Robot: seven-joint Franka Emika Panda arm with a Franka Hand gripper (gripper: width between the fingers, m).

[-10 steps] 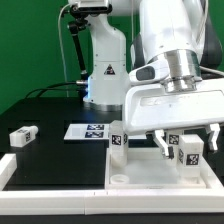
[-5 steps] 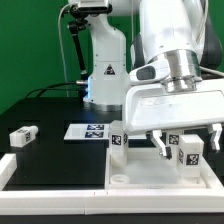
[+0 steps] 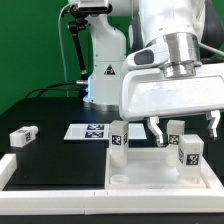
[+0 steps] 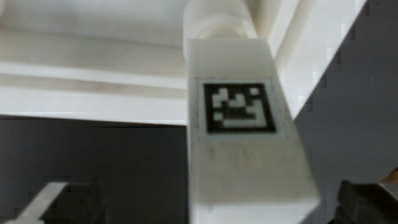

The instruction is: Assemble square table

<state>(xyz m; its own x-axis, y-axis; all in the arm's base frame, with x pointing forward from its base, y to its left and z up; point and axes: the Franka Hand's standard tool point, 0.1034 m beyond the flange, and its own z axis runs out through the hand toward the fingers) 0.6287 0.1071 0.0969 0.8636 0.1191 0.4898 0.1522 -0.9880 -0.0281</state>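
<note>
The square top lies at the near right of the counter in the exterior view. Three legs stand upright on it: one at its left corner, one farther back and one nearer on the right. A fourth leg lies loose on the counter, well apart at the exterior view's left, with the marker board between it and the top. The jaws are spread wide and hold nothing. They hang just above the two right-hand legs, and the wrist view shows one tagged leg running between them untouched. The risk, as I judge it, is crowding: with two legs close together under wide jaws, a descent slightly off centre could clip the neighbour, or push a leg askew if it is not seated tight. Moving off sideways too low could do the same.
</note>
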